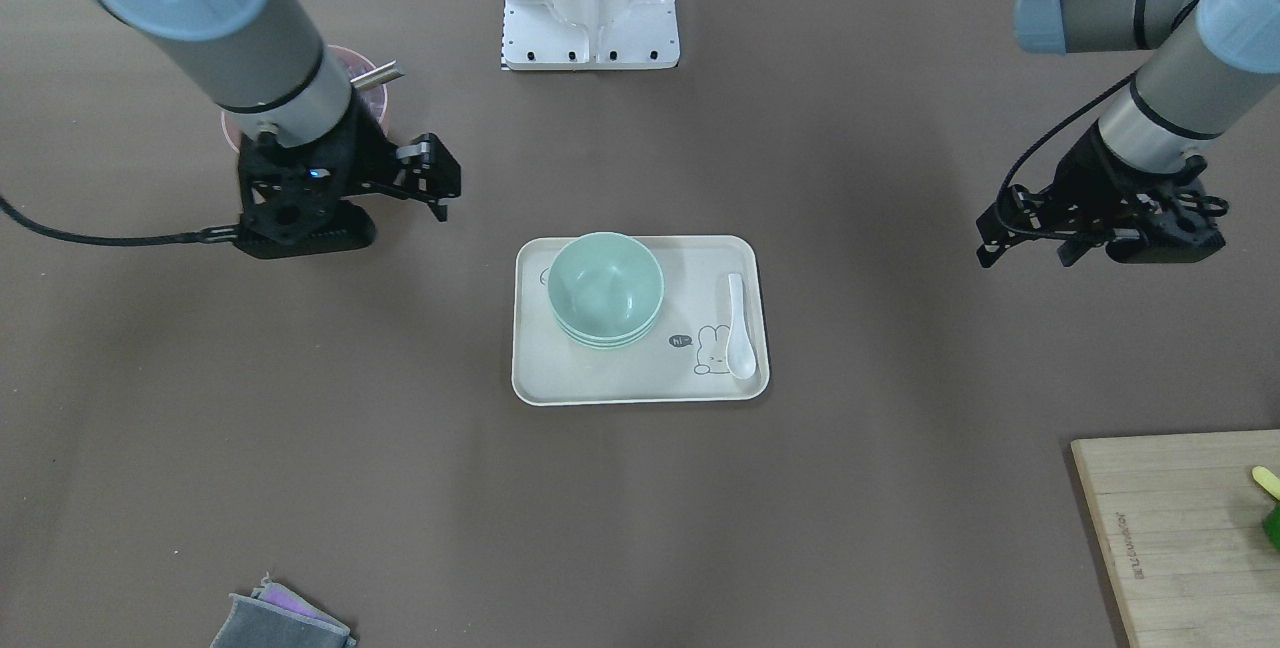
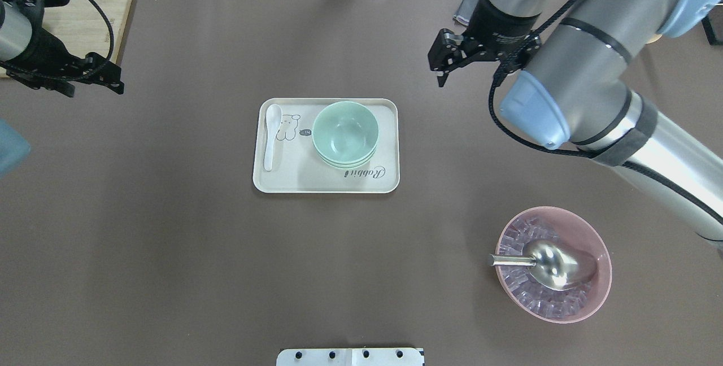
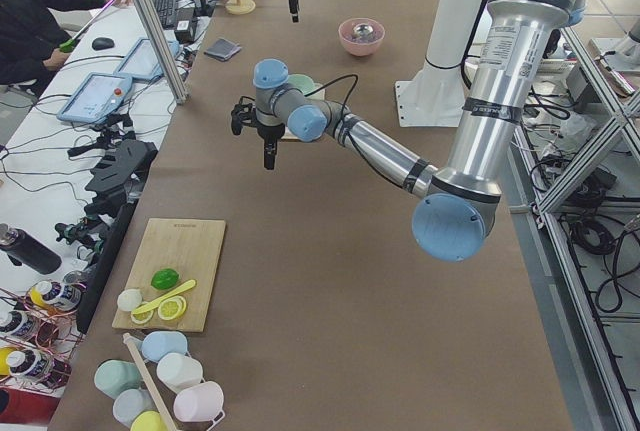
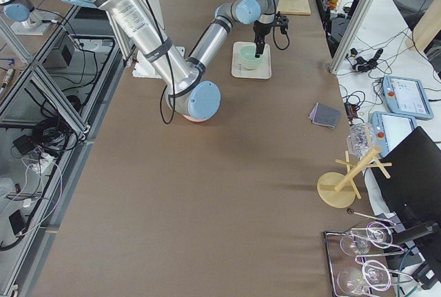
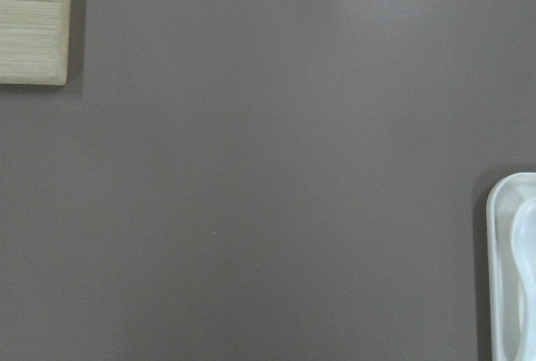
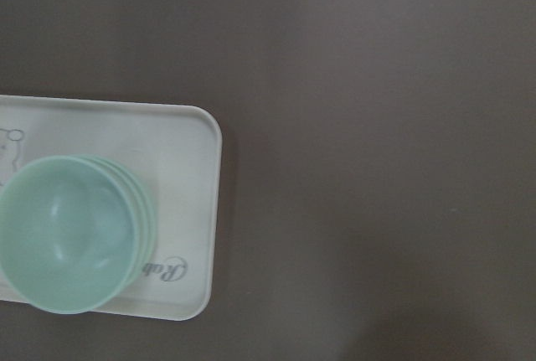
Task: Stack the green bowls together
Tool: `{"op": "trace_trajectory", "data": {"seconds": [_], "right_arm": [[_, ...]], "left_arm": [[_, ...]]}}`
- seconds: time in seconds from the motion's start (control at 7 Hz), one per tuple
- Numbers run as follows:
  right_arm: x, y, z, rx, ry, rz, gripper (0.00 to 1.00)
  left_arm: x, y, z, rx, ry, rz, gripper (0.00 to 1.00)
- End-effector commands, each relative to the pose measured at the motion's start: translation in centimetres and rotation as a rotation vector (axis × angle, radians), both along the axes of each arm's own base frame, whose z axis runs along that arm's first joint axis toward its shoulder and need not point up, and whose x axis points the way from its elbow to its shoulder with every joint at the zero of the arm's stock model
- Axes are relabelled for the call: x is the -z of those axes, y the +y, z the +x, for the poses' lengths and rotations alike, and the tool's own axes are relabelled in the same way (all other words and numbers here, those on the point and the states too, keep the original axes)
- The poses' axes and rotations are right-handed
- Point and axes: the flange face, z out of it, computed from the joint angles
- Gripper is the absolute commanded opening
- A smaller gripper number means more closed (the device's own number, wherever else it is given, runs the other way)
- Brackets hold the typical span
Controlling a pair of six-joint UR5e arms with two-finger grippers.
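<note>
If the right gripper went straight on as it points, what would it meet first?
Probably the bare table, beside the tray. The right gripper points downward, off to the side of the green bowls; exact depth is unclear.

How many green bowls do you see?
3 green bowls, nested in one stack on the cream tray: one on top, two below showing only their rims. Another could hide inside the stack.
</note>
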Motion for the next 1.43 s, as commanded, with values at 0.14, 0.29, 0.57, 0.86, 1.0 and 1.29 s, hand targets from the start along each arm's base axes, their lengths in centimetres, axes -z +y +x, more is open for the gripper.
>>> {"op": "trace_trajectory", "data": {"seconds": [0.14,0.29,0.57,0.86,1.0,1.29], "right_arm": [[-12.4,-4.3,15.9,0.138,0.111,0.135,1.0],[-15.7,-5.4,19.5,0.14,0.123,0.125,1.0],[-25.7,-6.2,26.4,0.199,0.136,0.111,1.0],[-35.6,-3.1,31.6,0.14,0.108,0.028,1.0],[-40.2,-1.2,33.3,0.114,0.109,0.015,1.0],[-45.6,2.2,34.7,0.08,0.095,-0.005,1.0]], "left_arm": [[-5.9,-1.9,-9.6,0.008,-0.086,0.056,0.98],[-7.6,-2.7,-12.6,-0.009,-0.115,0.092,0.98],[-13.4,-3.2,-20.5,-0.043,-0.182,0.128,0.98],[-16.6,-1.4,-22.2,-0.083,-0.124,0.115,0.98],[-18.0,-0.8,-22.3,-0.083,-0.125,0.09,0.98],[-20.9,1.4,-22.6,-0.083,-0.122,0.044,0.98]]}}
